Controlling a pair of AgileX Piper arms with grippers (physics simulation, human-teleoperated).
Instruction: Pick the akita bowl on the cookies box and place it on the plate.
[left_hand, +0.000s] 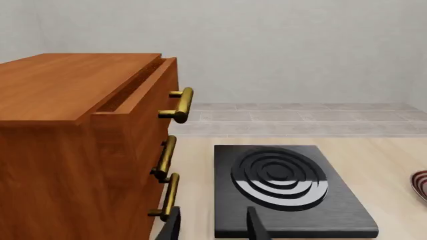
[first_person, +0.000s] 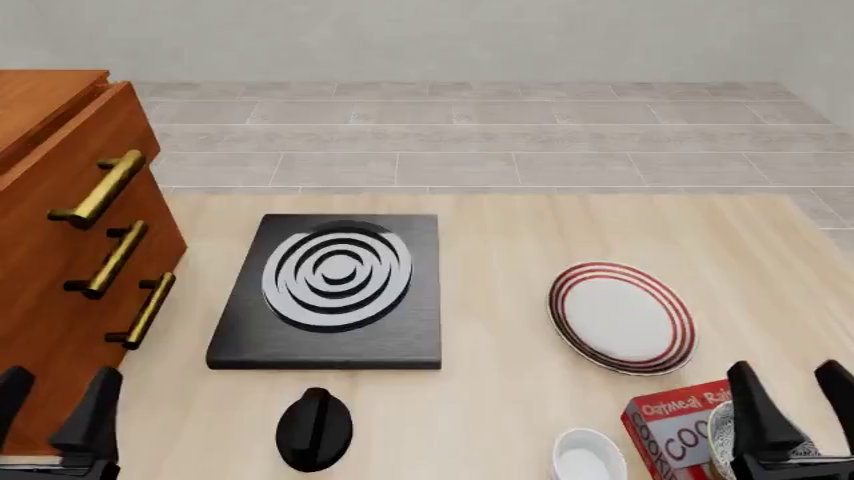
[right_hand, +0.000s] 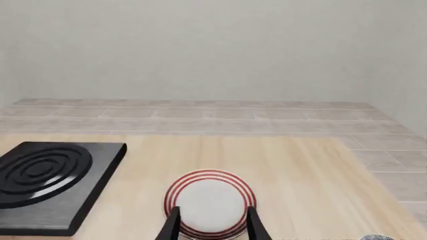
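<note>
The red cookies box (first_person: 671, 432) lies at the near right of the table. On its right end sits the speckled akita bowl (first_person: 722, 433), mostly hidden behind my right gripper (first_person: 790, 408), which hangs open above it. The white plate (first_person: 621, 317) with red rings lies just beyond the box. In the right wrist view the plate (right_hand: 210, 205) shows between the spread fingers of the right gripper (right_hand: 212, 227). My left gripper (first_person: 54, 408) is open and holds nothing at the near left, beside the cabinet. In its own wrist view the left gripper (left_hand: 213, 227) faces the stove.
A black square stove (first_person: 334, 290) with grey-white rings sits left of centre. A wooden cabinet (first_person: 60, 240) with brass handles stands at the left edge, its drawers all closed. A plain white small bowl (first_person: 587, 456) and a black knob-like object (first_person: 314, 428) lie near the front.
</note>
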